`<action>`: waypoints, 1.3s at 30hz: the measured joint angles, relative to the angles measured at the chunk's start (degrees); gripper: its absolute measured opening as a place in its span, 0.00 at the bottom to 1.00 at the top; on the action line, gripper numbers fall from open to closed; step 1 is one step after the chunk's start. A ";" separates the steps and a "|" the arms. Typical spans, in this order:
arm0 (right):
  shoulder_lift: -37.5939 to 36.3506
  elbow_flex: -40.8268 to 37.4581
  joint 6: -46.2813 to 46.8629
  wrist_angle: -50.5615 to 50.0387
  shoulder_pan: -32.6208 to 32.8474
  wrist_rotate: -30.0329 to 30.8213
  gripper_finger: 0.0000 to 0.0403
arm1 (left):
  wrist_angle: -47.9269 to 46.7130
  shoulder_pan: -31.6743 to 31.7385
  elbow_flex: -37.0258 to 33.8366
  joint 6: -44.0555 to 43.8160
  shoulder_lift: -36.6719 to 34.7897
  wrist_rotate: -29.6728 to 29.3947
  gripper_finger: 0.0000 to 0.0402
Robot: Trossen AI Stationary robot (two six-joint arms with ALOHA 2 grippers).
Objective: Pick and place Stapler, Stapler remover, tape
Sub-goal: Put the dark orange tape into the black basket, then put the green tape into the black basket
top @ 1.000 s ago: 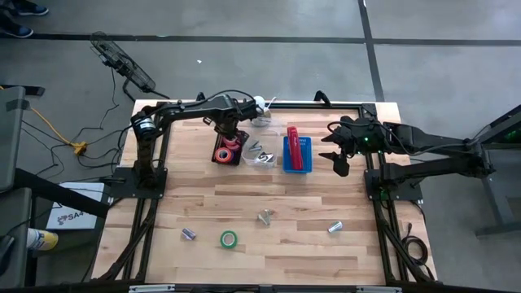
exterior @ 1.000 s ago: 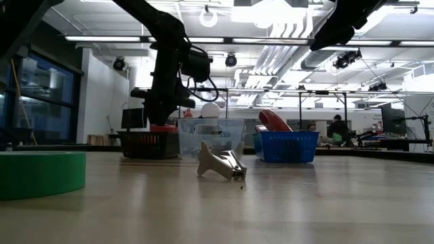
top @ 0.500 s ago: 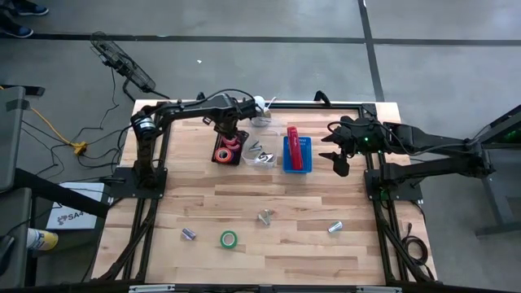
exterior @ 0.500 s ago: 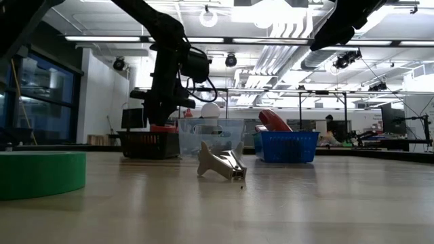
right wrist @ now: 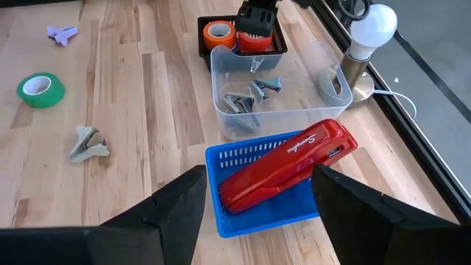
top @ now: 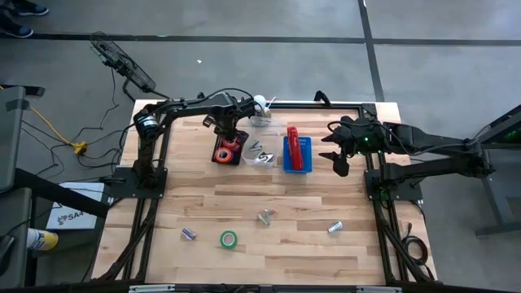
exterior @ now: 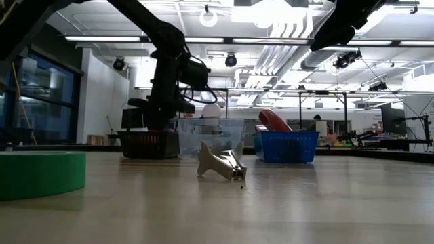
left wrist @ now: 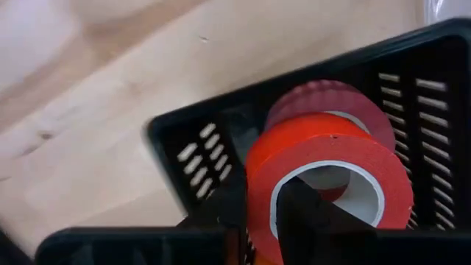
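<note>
the left hand (left wrist: 261, 221) is clamped on a red-orange tape roll (left wrist: 331, 173) inside the black basket (top: 225, 152). the right hand (top: 335, 153) waits with fingers apart beside the blue tray (top: 296, 163) holding the stapler (top: 294, 147).

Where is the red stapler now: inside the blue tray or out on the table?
Inside: the stapler lies slanted in the blue tray.

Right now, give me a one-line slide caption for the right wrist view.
Red stapler lying in the blue tray, staple removers in the clear bin, green tape roll loose on the table.
</note>
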 joint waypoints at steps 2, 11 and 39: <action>0.00 0.00 0.01 0.00 0.00 0.12 0.59 | 0.05 -0.02 -0.04 -0.12 0.61 0.13 0.09; 0.00 0.00 0.01 -0.02 0.02 0.17 0.59 | -0.26 0.00 -0.04 -1.69 0.87 -2.44 0.15; 0.01 0.00 0.23 -0.02 0.02 0.17 0.59 | -3.50 0.00 0.00 2.25 -4.35 -5.14 0.47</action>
